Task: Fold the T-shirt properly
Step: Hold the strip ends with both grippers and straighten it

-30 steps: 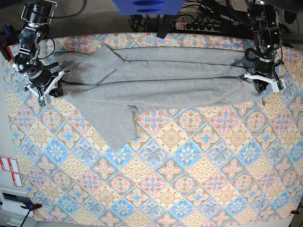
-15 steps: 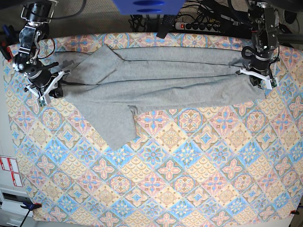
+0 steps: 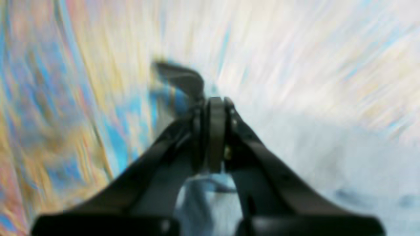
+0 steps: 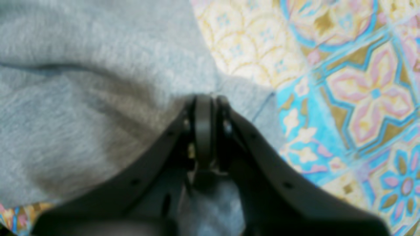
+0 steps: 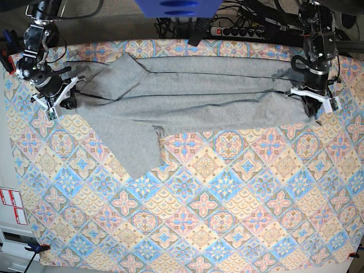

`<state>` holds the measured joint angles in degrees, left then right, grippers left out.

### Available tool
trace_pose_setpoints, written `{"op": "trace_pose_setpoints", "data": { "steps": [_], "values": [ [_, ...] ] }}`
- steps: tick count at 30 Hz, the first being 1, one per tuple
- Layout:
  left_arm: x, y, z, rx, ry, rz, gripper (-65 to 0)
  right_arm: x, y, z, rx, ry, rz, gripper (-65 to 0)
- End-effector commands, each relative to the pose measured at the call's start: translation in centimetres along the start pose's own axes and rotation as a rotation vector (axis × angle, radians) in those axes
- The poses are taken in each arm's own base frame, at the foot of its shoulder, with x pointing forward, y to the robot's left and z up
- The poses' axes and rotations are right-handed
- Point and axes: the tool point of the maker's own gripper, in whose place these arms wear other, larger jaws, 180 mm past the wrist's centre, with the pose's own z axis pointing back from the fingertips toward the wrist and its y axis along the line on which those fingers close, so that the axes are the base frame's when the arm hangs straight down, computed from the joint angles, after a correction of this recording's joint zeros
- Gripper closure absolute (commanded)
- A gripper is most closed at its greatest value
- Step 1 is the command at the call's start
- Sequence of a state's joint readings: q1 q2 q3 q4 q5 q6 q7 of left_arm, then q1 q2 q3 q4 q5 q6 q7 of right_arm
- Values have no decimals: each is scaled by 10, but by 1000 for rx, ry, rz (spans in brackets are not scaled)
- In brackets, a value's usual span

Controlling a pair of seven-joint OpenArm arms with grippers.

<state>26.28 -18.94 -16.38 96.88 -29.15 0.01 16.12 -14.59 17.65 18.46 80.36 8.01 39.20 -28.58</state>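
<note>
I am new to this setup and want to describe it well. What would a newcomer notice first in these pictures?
First, the grey T-shirt stretched as a long band across the far part of the table, with one sleeve hanging toward the near side. Under it lies the bright diamond-patterned tablecloth. The right hand and the left hand each pinch one end of the shirt.

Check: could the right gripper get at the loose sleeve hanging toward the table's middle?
Probably not yet: the right gripper is shut on the T-shirt. Nothing lies between it and the sleeve on the tablecloth.
</note>
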Motion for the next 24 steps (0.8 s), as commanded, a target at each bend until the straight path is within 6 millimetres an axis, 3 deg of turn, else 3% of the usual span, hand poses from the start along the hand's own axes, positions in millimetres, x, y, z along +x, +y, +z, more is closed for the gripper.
{"op": "trace_pose_setpoints", "data": {
  "steps": [1,4,9,12,18,24],
  "values": [
    [20,-4,4,-19,-57,-18,0,13,-9,5,-16,-39,14,-4],
    [36,-9,15,-35,-98,-30,0,13,-9,5,-16,-37,14,-4],
    [27,-7,21,-35,-72,-45,0,13,-9,5,-16,-39,14,-4],
    [5,4,22,-11,-13,-48,0,13,-9,5,-16,-37,14,-4],
    [-32,49,9,73,107,-85,0,13,-9,5,-16,-36,14,-4],
    [-57,54,-10,65,186,-117,0,12,-8,4,-11,-31,17,-4]
  ]
}}
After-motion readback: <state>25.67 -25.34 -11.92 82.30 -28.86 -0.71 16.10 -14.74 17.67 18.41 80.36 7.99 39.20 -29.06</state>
